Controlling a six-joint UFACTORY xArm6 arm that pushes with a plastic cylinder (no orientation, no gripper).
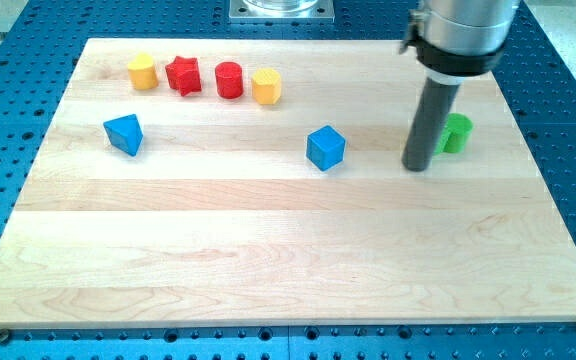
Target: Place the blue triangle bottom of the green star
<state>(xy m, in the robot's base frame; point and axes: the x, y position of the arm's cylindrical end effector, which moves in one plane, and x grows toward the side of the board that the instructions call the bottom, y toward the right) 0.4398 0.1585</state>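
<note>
The blue triangle (pixel 123 134) lies at the view's left on the wooden board (pixel 288 260). A green block (pixel 456 133) sits at the view's right, partly hidden behind the rod, so its shape is unclear. My tip (pixel 418 166) rests on the board just left of and slightly below the green block, close to it or touching. A blue cube (pixel 325 148) sits left of the tip, near the middle.
Along the view's top left stand a yellow block (pixel 142 72), a red star-like block (pixel 182 75), a red cylinder (pixel 229 80) and a second yellow block (pixel 266 87). A blue perforated table surrounds the board.
</note>
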